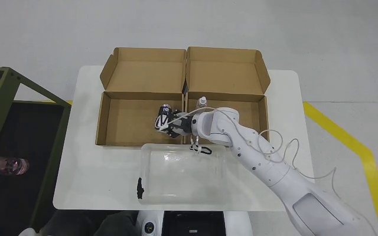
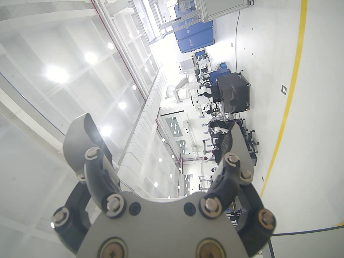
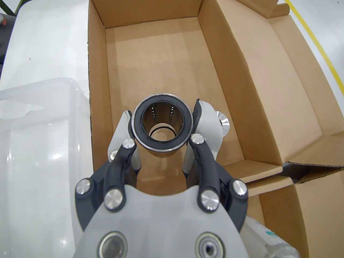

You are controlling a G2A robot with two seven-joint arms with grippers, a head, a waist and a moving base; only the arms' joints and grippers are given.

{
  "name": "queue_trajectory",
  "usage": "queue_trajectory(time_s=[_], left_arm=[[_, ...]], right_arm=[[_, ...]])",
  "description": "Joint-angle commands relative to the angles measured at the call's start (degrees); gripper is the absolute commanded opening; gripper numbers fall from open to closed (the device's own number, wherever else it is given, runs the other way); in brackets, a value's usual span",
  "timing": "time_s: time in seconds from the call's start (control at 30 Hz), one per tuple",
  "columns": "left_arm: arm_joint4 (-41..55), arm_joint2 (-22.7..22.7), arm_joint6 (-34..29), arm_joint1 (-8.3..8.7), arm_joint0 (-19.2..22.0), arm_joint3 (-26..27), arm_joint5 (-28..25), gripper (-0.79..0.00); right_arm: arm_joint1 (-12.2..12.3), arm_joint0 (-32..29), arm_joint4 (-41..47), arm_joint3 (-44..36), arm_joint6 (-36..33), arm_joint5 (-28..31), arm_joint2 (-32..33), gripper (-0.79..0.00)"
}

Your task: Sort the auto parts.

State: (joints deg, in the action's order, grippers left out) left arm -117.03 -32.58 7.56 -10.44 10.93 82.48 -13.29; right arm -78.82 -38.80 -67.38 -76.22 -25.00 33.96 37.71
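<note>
**Metal sleeve held over the left box**

We see the right gripper [image 3: 162, 124] pinching a metal sleeve [image 3: 164, 100] with black ends over the floor of the left cardboard box [image 1: 127, 121], near the wall it shares with the right box [image 1: 248, 112]. A clear plastic bin [image 1: 183, 177] stands just in front of both boxes on the white table [image 1: 82, 165]. The right arm stretches across the right box and the bin's far corner. The left gripper [image 2: 161, 130] points up at the ceiling, its fingers spread apart.

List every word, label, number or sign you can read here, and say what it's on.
None can be read.
Blue cabinets: white marks, too blurred.
Floor plate: too small.
Cardboard boxes, bearing, clear bin: no print shows.
</note>
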Motion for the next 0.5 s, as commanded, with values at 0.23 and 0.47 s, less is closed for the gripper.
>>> queue_trajectory(time_s=[0.23,0.47], left_arm=[[0.0,0.0,0.0,0.0,0.0,0.0,0.0,0.0],[0.0,0.0,0.0,0.0,0.0,0.0,0.0,0.0]], right_arm=[[-0.8,0.4,-1.8,2.5,-0.1,-0.4,-0.5,-0.785],[-1.1,0.2,-3.3,3.2,-0.1,-0.4,-0.6,-0.653]])
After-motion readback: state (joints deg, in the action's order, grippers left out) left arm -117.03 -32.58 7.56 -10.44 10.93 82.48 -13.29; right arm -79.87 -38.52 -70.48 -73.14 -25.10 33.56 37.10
